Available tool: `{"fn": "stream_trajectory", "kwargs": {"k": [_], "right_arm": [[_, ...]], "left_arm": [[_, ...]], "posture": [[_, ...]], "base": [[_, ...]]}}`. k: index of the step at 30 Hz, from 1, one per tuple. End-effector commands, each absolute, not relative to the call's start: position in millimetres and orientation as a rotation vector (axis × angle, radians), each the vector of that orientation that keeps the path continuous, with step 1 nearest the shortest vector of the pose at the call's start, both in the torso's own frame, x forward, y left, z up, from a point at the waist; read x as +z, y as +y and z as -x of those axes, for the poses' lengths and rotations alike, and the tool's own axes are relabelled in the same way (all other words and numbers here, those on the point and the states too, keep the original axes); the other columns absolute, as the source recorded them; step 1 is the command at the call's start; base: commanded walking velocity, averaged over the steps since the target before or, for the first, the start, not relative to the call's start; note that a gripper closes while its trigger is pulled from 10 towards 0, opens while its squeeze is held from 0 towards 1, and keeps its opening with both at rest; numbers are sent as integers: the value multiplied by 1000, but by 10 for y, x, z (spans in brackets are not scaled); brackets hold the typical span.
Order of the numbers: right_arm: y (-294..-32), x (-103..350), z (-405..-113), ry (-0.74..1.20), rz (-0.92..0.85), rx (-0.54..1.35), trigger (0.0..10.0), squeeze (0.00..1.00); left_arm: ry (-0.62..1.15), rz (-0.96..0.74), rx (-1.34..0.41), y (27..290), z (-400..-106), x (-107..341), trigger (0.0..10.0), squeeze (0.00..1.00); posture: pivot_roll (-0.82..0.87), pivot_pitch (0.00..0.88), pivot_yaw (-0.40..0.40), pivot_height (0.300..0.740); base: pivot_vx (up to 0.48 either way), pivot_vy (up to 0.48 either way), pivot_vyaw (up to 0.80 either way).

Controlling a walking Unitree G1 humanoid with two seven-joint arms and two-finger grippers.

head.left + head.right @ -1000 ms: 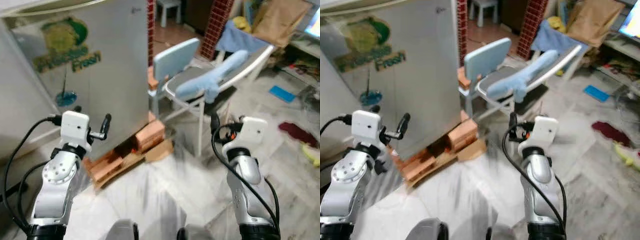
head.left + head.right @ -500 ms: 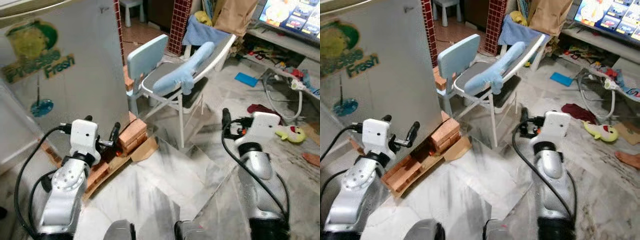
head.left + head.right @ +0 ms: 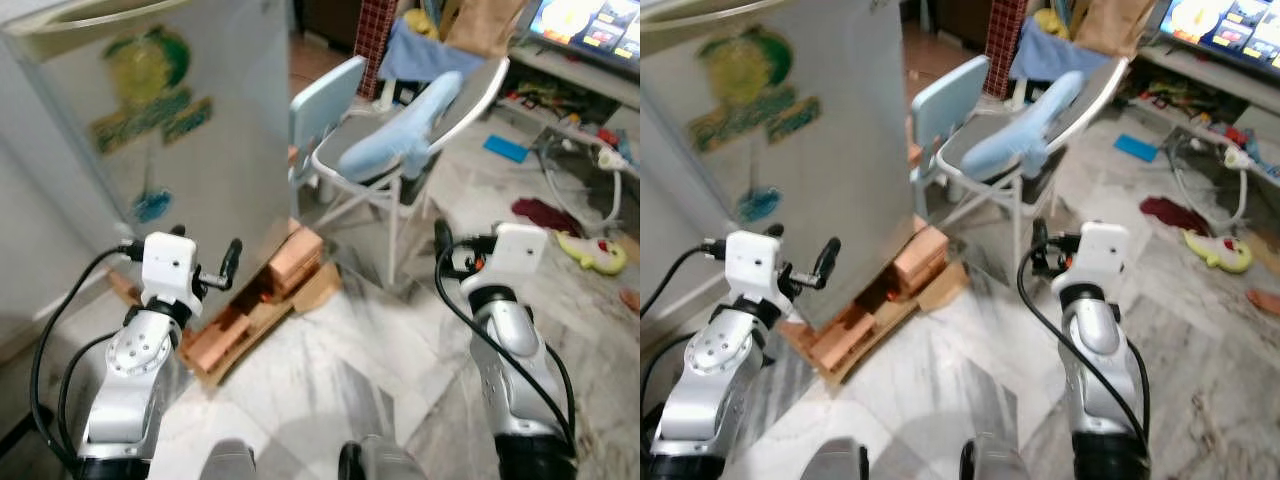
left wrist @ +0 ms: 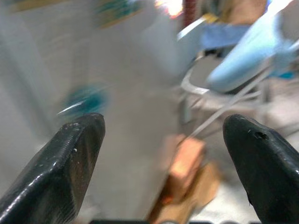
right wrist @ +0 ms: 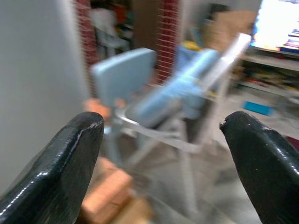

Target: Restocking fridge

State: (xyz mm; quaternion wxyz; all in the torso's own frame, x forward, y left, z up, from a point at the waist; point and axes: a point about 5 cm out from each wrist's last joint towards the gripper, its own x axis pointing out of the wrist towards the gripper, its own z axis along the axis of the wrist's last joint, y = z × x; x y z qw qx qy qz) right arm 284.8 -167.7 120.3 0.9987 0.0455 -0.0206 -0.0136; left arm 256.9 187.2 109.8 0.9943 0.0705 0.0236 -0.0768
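The fridge (image 3: 170,130) fills the upper left of the frame, door shut, standing on bricks (image 3: 262,305) at mid-left; a chair (image 3: 400,150) with a blue cloth over it sits just beside it, top centre; toys and cables litter the floor (image 3: 330,370) at the right edge. The left gripper (image 4: 163,154) hangs at lower left, near the fridge's side, fingers spread wide and holding nothing; the right gripper (image 5: 161,158) sits at lower right, likewise spread and bare, its view looking toward the chair. I see nothing to stock in either claw, so I'd judge the job is at the approach, door not yet opened.

Risks, as I read it: the wrist views are smeared, so aim may be poor; the robot's feet are near the bricks and a card flap at the fridge's foot, a trip point; the chair crowds the fridge corner and an arm swing could snag it; a hard pull on the door might rock the fridge on its bricks.
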Motion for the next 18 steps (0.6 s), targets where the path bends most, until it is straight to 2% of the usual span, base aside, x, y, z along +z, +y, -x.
{"fn": "stream_trajectory", "kwargs": {"k": [1, 12, 18], "right_arm": [[-1773, 1205, -2845, -39, -79, -57, 10000, 0], [-1742, 1209, -2864, -43, -91, -54, 10000, 0], [-1728, 1218, -2868, -49, -88, -50, 10000, 0]], "left_arm": [[36, -132, -166, 1821, -2568, 1107, 10000, 0], [30, -139, -172, 1807, -2567, 1114, 10000, 0], [26, -153, -168, 1818, -2570, 1119, 10000, 0]], "posture": [[8, 101, -46, 740], [16, 109, -51, 740], [15, 108, -52, 740]], "base": [[0, 480, 0], [0, 480, -768], [0, 407, -75]]}}
